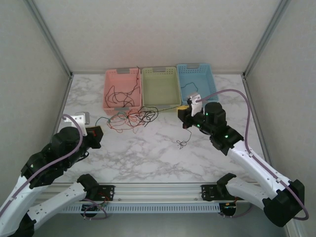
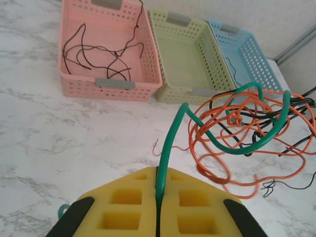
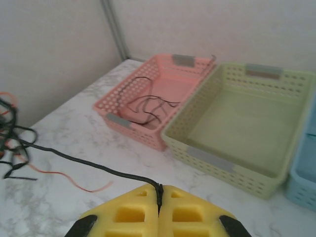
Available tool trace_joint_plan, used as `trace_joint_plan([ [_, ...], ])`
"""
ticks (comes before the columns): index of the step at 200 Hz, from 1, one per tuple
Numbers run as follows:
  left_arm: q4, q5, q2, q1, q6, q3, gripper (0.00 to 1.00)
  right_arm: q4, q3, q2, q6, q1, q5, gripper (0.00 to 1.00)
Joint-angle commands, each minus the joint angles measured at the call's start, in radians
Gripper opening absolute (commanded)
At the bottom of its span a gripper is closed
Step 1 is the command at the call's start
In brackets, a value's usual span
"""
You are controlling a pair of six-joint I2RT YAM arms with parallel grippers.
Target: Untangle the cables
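A tangle (image 1: 134, 117) of orange, black and green cables lies in front of the pink basket (image 1: 122, 89). My left gripper (image 1: 97, 135) sits to the tangle's left, shut on the green cable (image 2: 174, 128), which arcs up from the pads (image 2: 123, 207) into the orange loops (image 2: 217, 173). To the right of the tangle, my right gripper (image 1: 183, 110) is shut on a black cable (image 3: 89, 165). That cable runs taut from its pads (image 3: 187, 215) toward the tangle (image 3: 10, 143). A small black cable (image 1: 181, 143) lies loose on the table below the right gripper.
Three baskets stand at the back: pink with black cables (image 2: 106, 49), an empty green basket (image 1: 160, 86), and a blue basket (image 1: 195, 81) with a black cable. A grey bracket (image 1: 79, 118) sits on my left wrist. Bare marble (image 1: 148, 158) lies near the arm bases.
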Motion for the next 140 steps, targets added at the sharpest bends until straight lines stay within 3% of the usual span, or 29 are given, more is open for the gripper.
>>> trace_joint_plan([
  [1,-0.059,-0.094,-0.028,0.007,0.017,0.038,0.0,-0.049,-0.027,-0.028,0.063,-0.076,0.137,0.0],
  [67,-0.128,-0.21,-0.081,0.007,0.037,0.093,0.0,-0.1,-0.146,0.052,0.261,-0.322,0.26,0.0],
  [98,-0.117,-0.19,-0.069,0.008,0.038,0.079,0.0,-0.035,-0.165,0.074,0.263,-0.356,0.135,0.0],
  [140,-0.072,-0.16,-0.036,0.008,0.043,0.04,0.0,-0.05,-0.066,0.081,0.289,-0.343,-0.008,0.0],
])
